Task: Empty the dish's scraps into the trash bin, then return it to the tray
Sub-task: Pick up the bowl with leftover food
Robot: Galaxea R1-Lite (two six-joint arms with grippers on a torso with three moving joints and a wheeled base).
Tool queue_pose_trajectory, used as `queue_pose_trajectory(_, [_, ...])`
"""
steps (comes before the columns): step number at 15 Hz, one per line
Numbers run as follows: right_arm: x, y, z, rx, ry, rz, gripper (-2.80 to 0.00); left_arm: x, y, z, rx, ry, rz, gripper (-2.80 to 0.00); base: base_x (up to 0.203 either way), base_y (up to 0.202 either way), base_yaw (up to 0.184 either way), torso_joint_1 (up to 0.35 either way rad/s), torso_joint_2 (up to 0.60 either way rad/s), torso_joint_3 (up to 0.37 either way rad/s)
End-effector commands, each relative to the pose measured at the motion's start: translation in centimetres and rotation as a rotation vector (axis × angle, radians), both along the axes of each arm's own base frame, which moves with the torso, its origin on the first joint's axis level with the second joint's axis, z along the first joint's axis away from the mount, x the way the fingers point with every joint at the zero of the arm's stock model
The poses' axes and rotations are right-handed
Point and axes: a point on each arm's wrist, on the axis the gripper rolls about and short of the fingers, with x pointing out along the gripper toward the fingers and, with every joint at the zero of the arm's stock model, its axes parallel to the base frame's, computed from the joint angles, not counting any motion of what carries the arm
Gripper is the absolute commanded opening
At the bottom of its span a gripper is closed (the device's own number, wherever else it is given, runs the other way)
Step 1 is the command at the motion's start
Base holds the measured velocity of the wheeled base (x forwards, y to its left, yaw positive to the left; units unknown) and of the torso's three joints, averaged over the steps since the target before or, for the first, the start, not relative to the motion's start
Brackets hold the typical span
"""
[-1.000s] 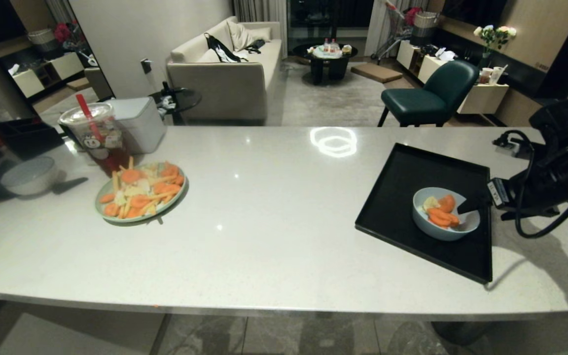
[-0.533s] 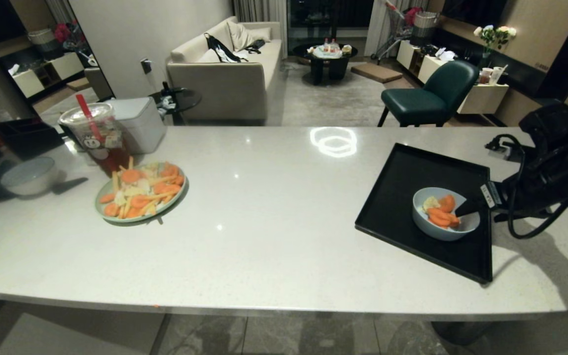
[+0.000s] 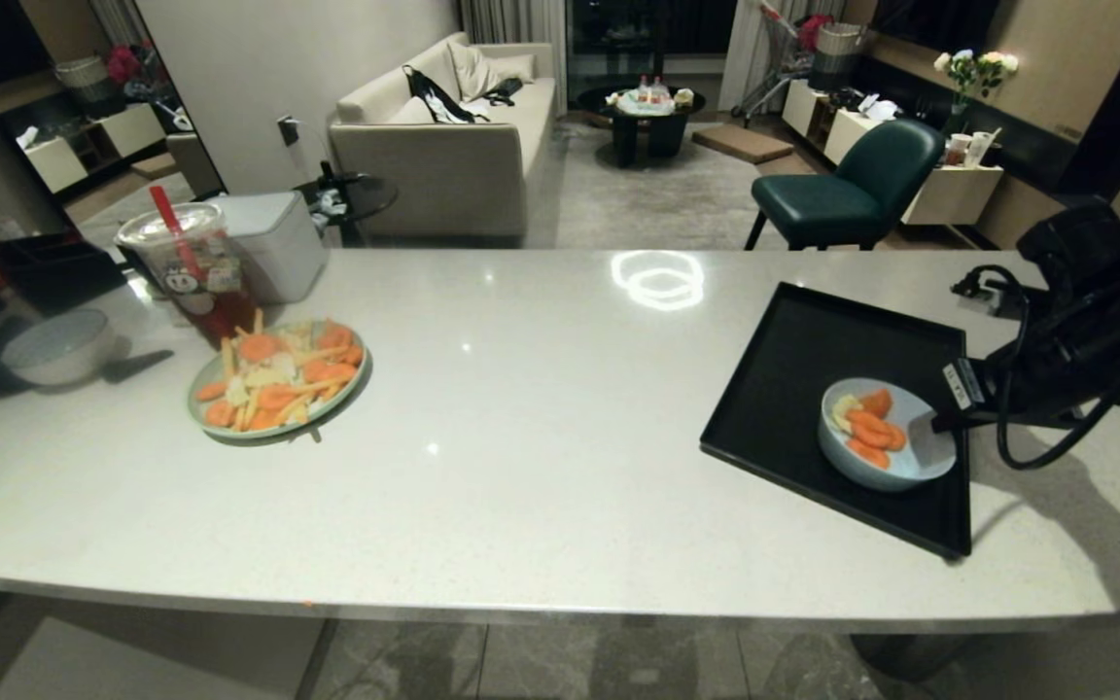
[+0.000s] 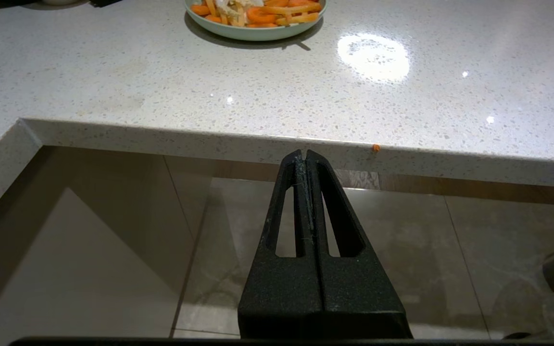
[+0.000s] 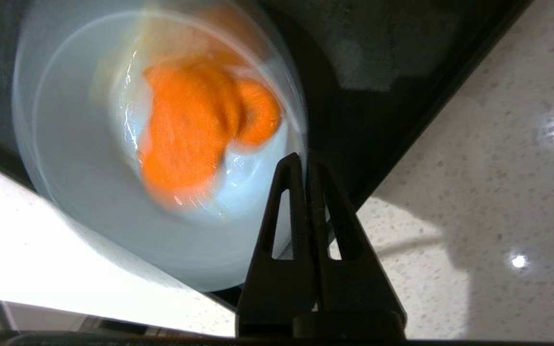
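My right hand pinches the rim of the dish, which sits tilted on the tray with the scraps inside. My left hand hangs pressed together below the worktop edge.

light-blue dish, orange and pale yellow scraps, black tray, white speckled tabletop, pale green plate of orange and yellow sticks, black right tool, dark green chair
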Motion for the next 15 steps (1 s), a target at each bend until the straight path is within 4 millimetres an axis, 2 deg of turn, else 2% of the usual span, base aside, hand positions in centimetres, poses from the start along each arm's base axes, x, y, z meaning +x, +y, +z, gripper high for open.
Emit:
queue_pose_trajectory(1, [-0.1,0.0,0.0,-0.011,0.005,-0.006,-2.80,0.0,0.0,0.0,-0.001,0.001,-0.001,-2.80,0.000,0.000,0.000,0.000,0.00,0.000])
queue_pose_trajectory(9, [-0.4,0.1,0.1,-0.033,0.012,-0.018,-2.80,0.0,0.0,0.0,-0.001,0.001,0.000,-2.80,0.000,0.000,0.000,0.000,0.00,0.000])
queue_pose_trajectory(15, [-2.0,0.2,1.4,0.014,0.023,-0.085,-2.80,0.0,0.0,0.0,-0.001,0.001,0.000,-2.80,0.000,0.000,0.000,0.000,0.00,0.000])
